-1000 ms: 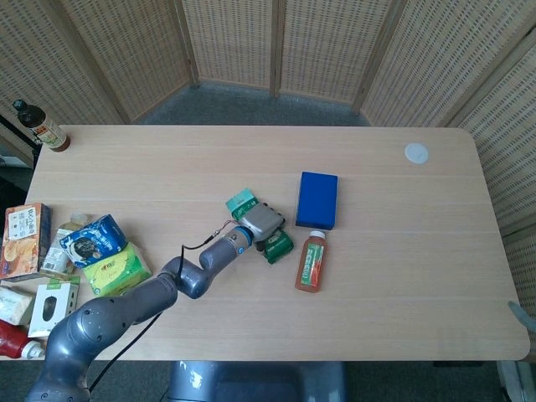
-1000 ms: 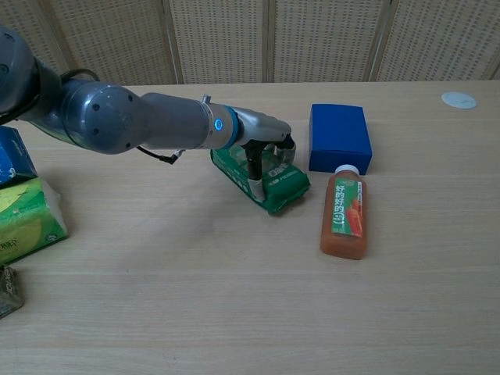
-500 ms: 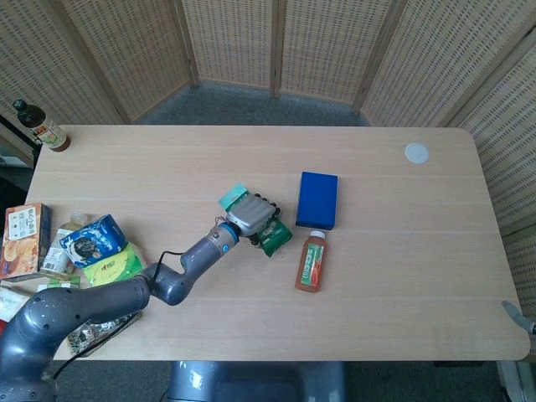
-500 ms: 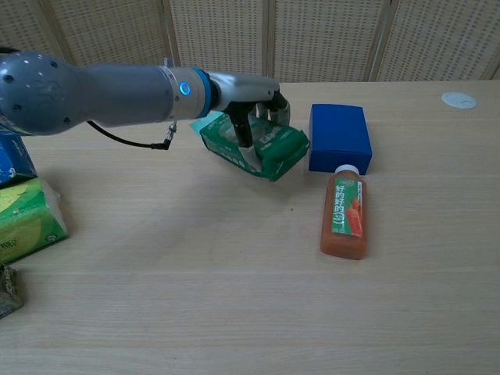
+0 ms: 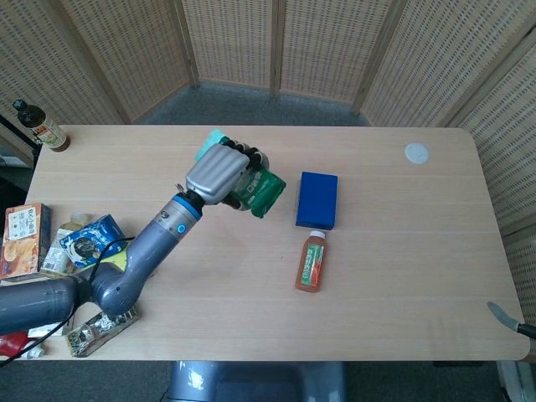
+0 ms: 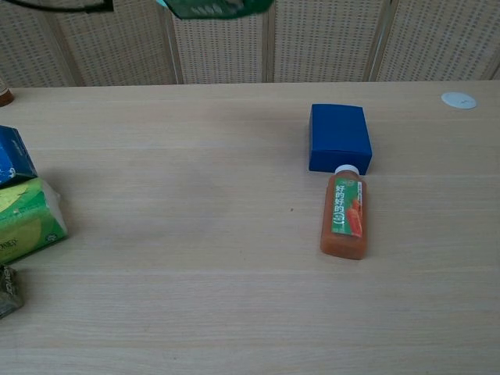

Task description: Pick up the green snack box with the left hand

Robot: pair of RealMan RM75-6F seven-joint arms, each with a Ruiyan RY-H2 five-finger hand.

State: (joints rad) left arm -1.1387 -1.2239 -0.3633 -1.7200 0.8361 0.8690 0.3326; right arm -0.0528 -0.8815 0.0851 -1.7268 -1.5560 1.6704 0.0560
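Observation:
My left hand (image 5: 219, 174) grips the green snack box (image 5: 256, 189) and holds it high above the table, left of the blue box. In the head view the fingers wrap over the box's top, and its green end sticks out to the right. At the top edge of the chest view only the underside of the green snack box (image 6: 212, 8) shows; the hand itself is out of that frame. A small tip at the lower right edge of the head view may belong to my right hand (image 5: 507, 320); I cannot tell how its fingers lie.
A blue box (image 5: 317, 199) lies mid-table with an orange juice bottle (image 5: 311, 260) on its side just in front of it. Several snack packs and boxes (image 5: 94, 248) crowd the left edge. A sauce bottle (image 5: 40, 126) stands far left; a white disc (image 5: 416, 153) lies far right.
My left hand has lifted the green snack box off the table, carrying it upward and slightly left, away from the blue box. In the chest view it rose nearly out of frame.

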